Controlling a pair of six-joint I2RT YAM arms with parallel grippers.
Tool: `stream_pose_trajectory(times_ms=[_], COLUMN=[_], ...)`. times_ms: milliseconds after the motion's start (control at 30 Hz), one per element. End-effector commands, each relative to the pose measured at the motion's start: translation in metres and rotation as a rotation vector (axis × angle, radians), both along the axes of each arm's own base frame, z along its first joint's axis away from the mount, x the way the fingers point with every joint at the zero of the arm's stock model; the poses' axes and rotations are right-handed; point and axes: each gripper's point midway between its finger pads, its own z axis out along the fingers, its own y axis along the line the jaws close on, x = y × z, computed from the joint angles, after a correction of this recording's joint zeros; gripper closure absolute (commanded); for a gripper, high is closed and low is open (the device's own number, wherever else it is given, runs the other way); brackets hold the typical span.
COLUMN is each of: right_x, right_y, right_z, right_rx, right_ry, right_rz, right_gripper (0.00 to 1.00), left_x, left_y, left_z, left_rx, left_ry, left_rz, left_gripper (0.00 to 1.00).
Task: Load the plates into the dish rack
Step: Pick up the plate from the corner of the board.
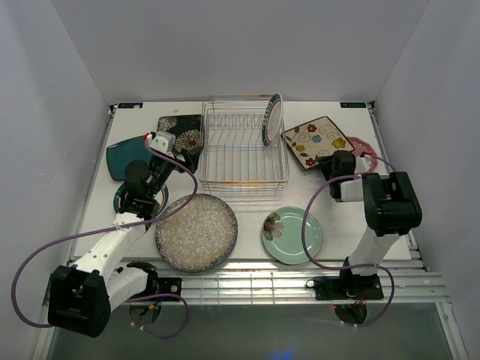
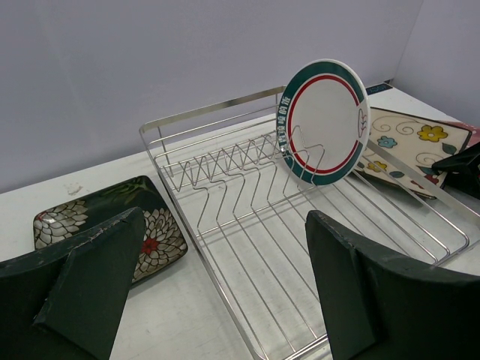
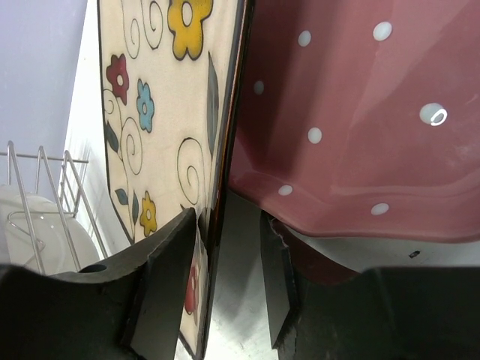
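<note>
Right gripper (image 3: 227,221) is part-open, straddling the dark rim of the cream floral square plate (image 3: 157,112). One finger (image 3: 165,285) is over the patterned face. The other finger (image 3: 277,285) is past the rim, with a visible gap to it. Nothing is clamped yet. The pink dotted plate (image 3: 360,105) sits just beyond that outer finger, lip close to the pad. That's the main hazard.

Step as I read it: grab the cream plate by its edge and stand it in the dish rack (image 1: 244,154).

To do it well:
- Push the fingers deeper over the rim before closing (glazed surface, a thin bite will likely slip).
- Keep the outer finger between the two plates so it doesn't pinch the pink lip too.
- Close firmly, lift away from the pink plate, then rotate upright.
- Pick a slot clear of the white teal-rimmed plate (image 1: 271,120) already standing in the rack, off to the patterned-face finger's side.

Left gripper (image 2: 225,217) is wide open and empty. The rack is straight ahead of its fingers and the black floral square plate (image 2: 157,232) is beside its left one. Keep it out of the lane.
</note>
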Motion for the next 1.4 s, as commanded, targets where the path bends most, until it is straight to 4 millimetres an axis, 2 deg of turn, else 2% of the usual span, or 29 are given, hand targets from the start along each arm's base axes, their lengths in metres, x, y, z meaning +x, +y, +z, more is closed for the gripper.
stream_pose_trajectory(times_ms=[0,467,600,933,1033,1100,1233,1333,1367], right_x=[0.009,0.024,0.031,0.037,0.038,0.037,0.037,0.033,0.030], right_y=[-0.019,-0.011,-0.009,-0.007,-0.006,-0.007,-0.007,-0.010,-0.012], right_z=[0.021,0.018,0.017,0.015,0.016,0.017,0.024,0.030,0.030], right_rx=[-0.054,-0.011,-0.012,0.011,0.027,0.042,0.029,0.019,0.014], right_ry=[-0.051,-0.078,-0.080,-0.130,-0.161,-0.175,-0.195,-0.203,-0.202], right_rz=[-0.053,-0.014,-0.001,-0.001,-0.007,-0.017,-0.015,-0.027,-0.032], right_gripper=[0.53,0.54,0.50,0.52,0.59,0.71,0.78,0.86,0.88], left_x=[-0.003,-0.007,-0.008,-0.009,-0.009,-0.009,-0.011,-0.016,-0.016], left_y=[-0.003,-0.006,-0.006,-0.007,-0.007,-0.008,-0.011,-0.023,-0.026], left_z=[0.011,0.013,0.012,0.011,0.012,0.012,0.011,0.012,0.022], left_rx=[0.000,0.003,0.003,0.004,0.004,0.005,0.039,0.061,0.062], left_ry=[-0.026,-0.030,-0.029,-0.028,-0.029,-0.028,-0.047,-0.057,-0.076], left_rz=[-0.021,-0.045,-0.045,-0.053,-0.053,-0.056,-0.079,-0.154,-0.172], left_gripper=[0.02,0.02,0.02,0.02,0.02,0.02,0.02,0.02,0.02])
